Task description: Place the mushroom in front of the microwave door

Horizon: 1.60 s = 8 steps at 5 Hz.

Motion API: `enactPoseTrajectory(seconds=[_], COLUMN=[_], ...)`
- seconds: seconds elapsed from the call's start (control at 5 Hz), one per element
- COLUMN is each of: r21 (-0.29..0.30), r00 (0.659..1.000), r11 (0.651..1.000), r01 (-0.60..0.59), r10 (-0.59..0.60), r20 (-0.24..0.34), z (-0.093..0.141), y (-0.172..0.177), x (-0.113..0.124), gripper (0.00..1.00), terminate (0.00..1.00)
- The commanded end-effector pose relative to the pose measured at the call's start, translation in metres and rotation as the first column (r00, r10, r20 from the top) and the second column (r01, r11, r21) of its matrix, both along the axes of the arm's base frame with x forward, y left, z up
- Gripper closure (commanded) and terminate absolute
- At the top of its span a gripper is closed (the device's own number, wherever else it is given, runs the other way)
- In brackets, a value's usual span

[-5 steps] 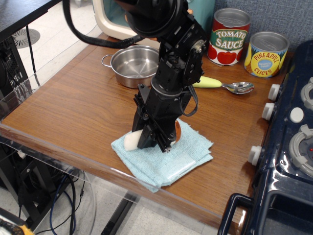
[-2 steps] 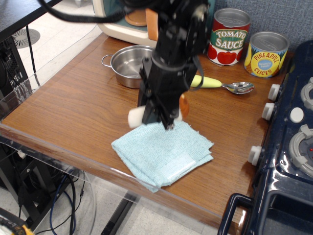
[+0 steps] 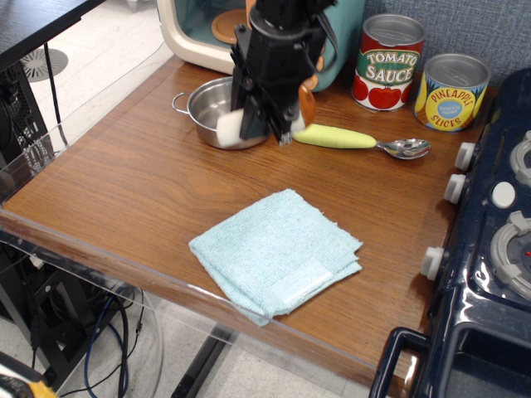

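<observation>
Pincer (image 3: 267,126) pinching mushroom (image 3: 232,124), held clear of surface (image 3: 124,191), above pan (image 3: 207,108) rim. Long axis roughly level: stem left, cap right. Door (image 3: 195,25) lies just behind, up-left; drop spot likely on table beside pan.

the end effector (image 3: 267,124) hides most of the mushroom (image 3: 230,124) and the right part of the microwave door (image 3: 217,25).

Red can (image 3: 389,62): "TOMATO SAUCE"; yellow can (image 3: 450,92): "PINEAPPLE SLICES"
</observation>
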<state>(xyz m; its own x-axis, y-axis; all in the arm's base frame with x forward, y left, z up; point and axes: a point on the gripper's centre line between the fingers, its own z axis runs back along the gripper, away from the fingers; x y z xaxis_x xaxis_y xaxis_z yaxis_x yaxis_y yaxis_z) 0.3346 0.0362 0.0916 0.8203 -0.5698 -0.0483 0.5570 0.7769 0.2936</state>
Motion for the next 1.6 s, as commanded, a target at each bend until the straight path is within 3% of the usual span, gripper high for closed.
enactPoseTrajectory(seconds=[0.0,0.2,0.4,1.0,1.2,1.4], r21=[-0.006,-0.02,-0.021,0.027,0.022,0.014], r00=[0.934,0.848,0.774,0.749,0.752,0.759], r11=[0.936,0.848,0.773,0.752,0.755,0.762], r01=[-0.353,-0.53,-0.634,-0.658,-0.655,-0.647], r10=[0.353,0.53,0.634,0.658,0.655,0.646], r20=[0.059,0.017,-0.001,-0.073,-0.079,-0.077], z=[0.015,0.005,-0.007,-0.049,-0.045,-0.045], y=[0.085,0.118,0.146,0.178,0.175,0.173], x=[0.045,0.042,0.033,0.024,0.026,0.03], gripper=[1.0,1.0,1.0,1.0,0.0,0.0], terminate=[0.0,0.0,0.0,0.0,0.0,0.0])
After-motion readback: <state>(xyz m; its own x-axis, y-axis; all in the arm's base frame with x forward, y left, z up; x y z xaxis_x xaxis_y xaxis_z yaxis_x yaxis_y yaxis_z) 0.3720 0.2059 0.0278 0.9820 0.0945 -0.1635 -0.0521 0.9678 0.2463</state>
